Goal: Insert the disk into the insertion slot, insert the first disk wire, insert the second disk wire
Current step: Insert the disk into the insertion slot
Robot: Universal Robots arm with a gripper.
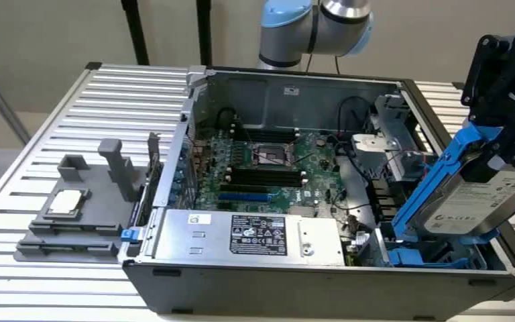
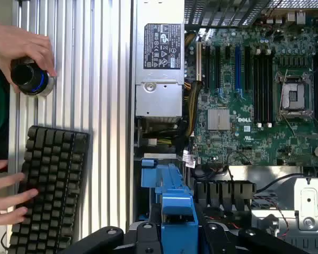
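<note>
Gripper [image 1: 501,155] clamps flat silver disk [image 1: 477,201] in blue plastic carrier [image 1: 426,191].

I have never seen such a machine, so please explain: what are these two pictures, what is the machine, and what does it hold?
It is a robot arm working over an open computer case on a slatted metal table. The exterior view is taken from outside; the wrist view comes from a camera on the arm, looking down at the motherboard. The black claw holds the disk, in its blue frame, tilted above the insertion slot. Beside the case, a person's hand holds a round knob; other fingers touch a keyboard.
</note>
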